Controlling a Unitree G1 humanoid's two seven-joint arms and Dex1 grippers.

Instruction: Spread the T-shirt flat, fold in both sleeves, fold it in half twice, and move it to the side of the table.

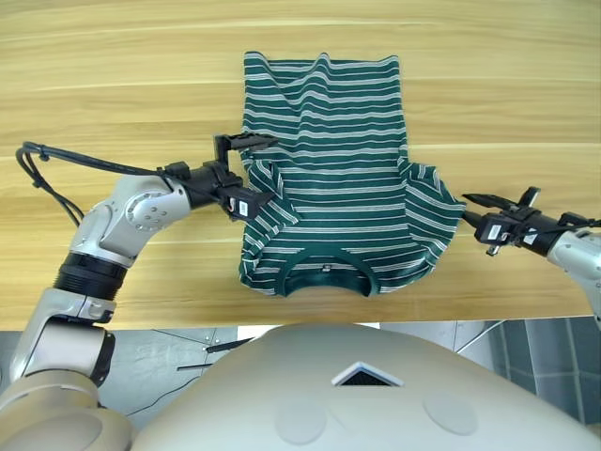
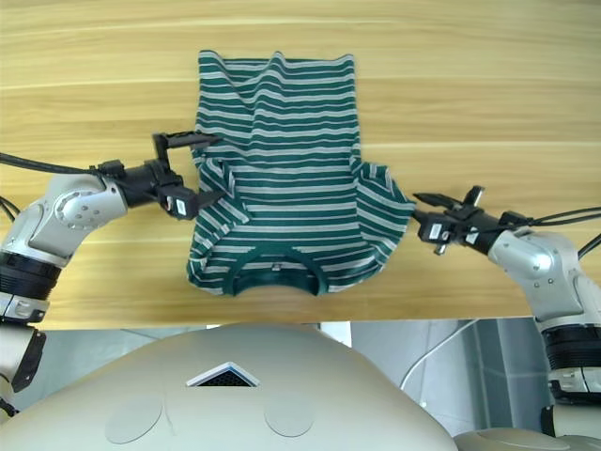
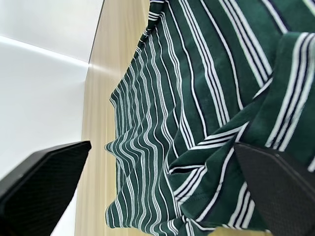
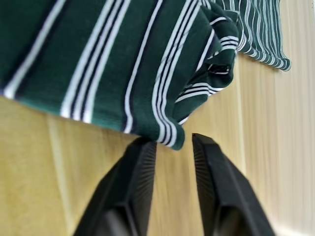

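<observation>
Left eye view: T-shirt (image 1: 324, 160) at centre of table (image 1: 113, 75), collar nearest robot; left gripper (image 1: 255, 171) spread wide at its left sleeve. Right wrist view: right gripper (image 4: 172, 147) narrowly parted, empty, just short of the sleeve hem.

Head stereo pair downward over table (image 1: 94, 75); wrist cameras close beside T-shirt (image 1: 324, 141)

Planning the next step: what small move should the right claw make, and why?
Probably ease forward and pinch the sleeve: the right claw sits narrowly parted right at its hem, and that sleeve is not yet folded in.
</observation>
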